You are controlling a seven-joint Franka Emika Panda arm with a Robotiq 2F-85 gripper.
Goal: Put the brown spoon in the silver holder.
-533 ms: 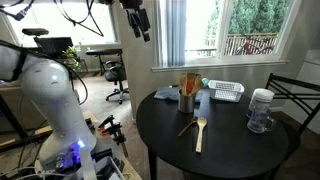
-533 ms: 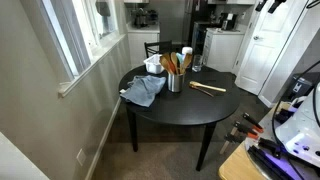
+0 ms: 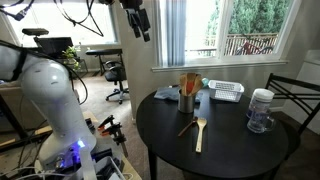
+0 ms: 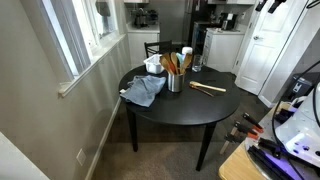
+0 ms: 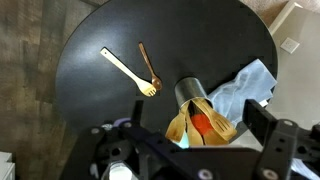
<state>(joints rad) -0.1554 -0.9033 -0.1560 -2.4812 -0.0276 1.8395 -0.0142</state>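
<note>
Dark-brown slender spoon (image 5: 147, 62) lying flat on the black table (image 5: 205, 35), beside the pale wooden fork (image 5: 122, 68), near the silver holder (image 5: 189, 92), my gripper (image 3: 139, 27) hovering high above, jaws standing apart, empty.

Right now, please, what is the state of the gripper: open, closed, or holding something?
Gripper: open, holding nothing.
</note>
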